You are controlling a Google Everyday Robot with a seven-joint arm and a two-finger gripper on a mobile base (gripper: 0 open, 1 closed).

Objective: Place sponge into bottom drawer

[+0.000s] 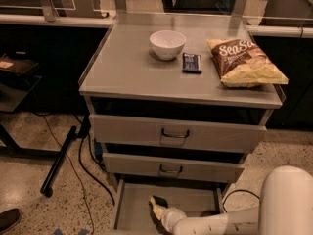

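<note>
Evidently the placing step was in hand: the gripper (163, 211) reached from the near right into the open bottom drawer (195, 202), low over its grey floor, with the sponge (156, 203) at its tip, left of the drawer's middle. Whether it clasped the sponge or merely touched it could not be told. Next, I judged, came a clean release and a withdrawal clear of the drawer above.

Three drawers (176, 133); one each: bowl (167, 44), chip bag (244, 62), dark packet (191, 62), sponge (156, 203), end effector (163, 213) in bottom drawer (195, 202).
</note>
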